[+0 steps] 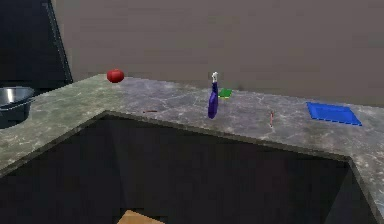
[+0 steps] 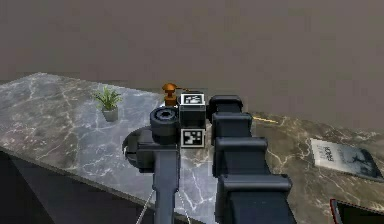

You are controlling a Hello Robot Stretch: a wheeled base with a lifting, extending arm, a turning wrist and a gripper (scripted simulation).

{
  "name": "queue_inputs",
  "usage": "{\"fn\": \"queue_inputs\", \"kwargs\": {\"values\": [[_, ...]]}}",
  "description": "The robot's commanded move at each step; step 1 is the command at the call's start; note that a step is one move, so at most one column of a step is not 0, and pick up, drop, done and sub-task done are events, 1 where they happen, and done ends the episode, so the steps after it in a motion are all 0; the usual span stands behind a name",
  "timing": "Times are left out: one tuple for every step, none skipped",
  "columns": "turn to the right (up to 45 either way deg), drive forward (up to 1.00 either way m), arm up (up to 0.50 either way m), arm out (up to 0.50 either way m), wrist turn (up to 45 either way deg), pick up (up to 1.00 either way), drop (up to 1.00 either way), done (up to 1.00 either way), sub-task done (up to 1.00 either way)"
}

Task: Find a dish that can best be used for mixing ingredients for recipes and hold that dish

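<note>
Bowl [image 1: 14,100]: metal, round, on the marble surface [image 1: 170,115] at the forward view's far left edge, partly cut off by the frame. Same run of surface carries a red round thing [image 1: 116,75] near the back corner. A blue spray bottle [image 1: 213,100] stands upright mid-run with a small green thing [image 1: 226,93] just behind it, and a flat blue pad [image 1: 333,113] lies toward the right.

Arm side view: arm [image 2: 245,170] extends over a marble surface. Hand [image 2: 163,128] sits left of the 2 white marker squares [image 2: 192,99]. Potted plant [image 2: 107,100] stands left of the hand, apart from it. Brown knobbed thing [image 2: 171,90] is just beyond it.

Hand's far end is hard to make out against the surface, so I cannot tell its grip state or whether it holds anything. Cannot tell how the bowl lies relative to the hand.
</note>
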Motion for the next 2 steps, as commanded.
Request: {"fn": "queue_inputs", "kwargs": {"values": [[0.0, 0.00, 0.00, 0.00, 45.0, 0.00, 0.00, 0.00, 0.00], [0.0, 0.00, 0.00, 0.00, 45.0, 0.00, 0.00, 0.00, 0.00]]}}
